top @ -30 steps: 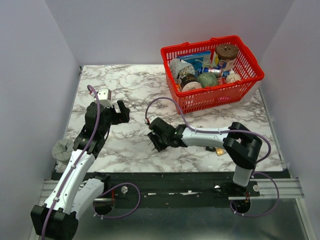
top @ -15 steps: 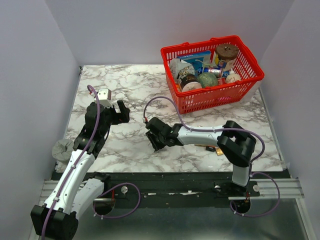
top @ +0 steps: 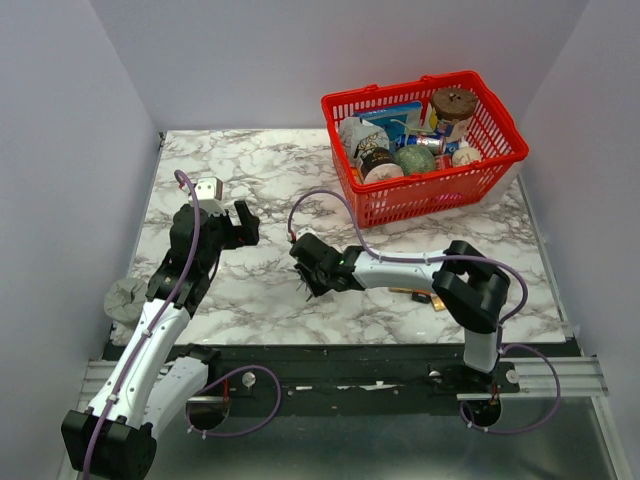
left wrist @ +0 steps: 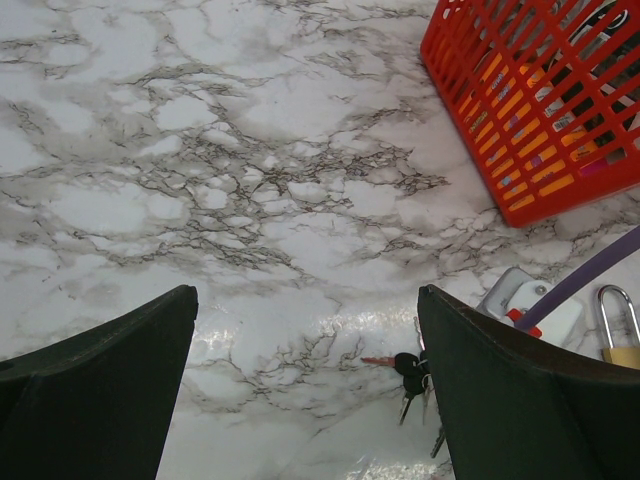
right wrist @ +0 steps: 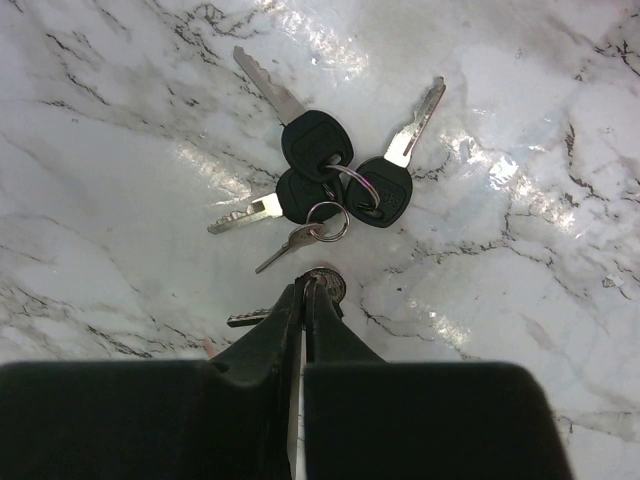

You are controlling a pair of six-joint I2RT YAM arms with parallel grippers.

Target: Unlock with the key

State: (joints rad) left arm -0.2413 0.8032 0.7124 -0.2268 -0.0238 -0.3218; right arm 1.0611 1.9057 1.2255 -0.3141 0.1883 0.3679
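- The right pincer (right wrist: 306,290) is pressed together at the counter (right wrist: 520,150), clamped on 1 small key of the keys (right wrist: 330,185).
- The keys lie fanned out at the counter's front middle.
- The padlock (left wrist: 622,352) lies apart from them, by the right arm.
- The left pincer (left wrist: 307,300) hangs spread apart, holding nothing.

A key (right wrist: 330,283) sits mostly hidden under the right gripper's (right wrist: 305,292) pinched tips; right of the left gripper's (left wrist: 307,300) jaws, the padlock (left wrist: 621,356) runs off-frame.
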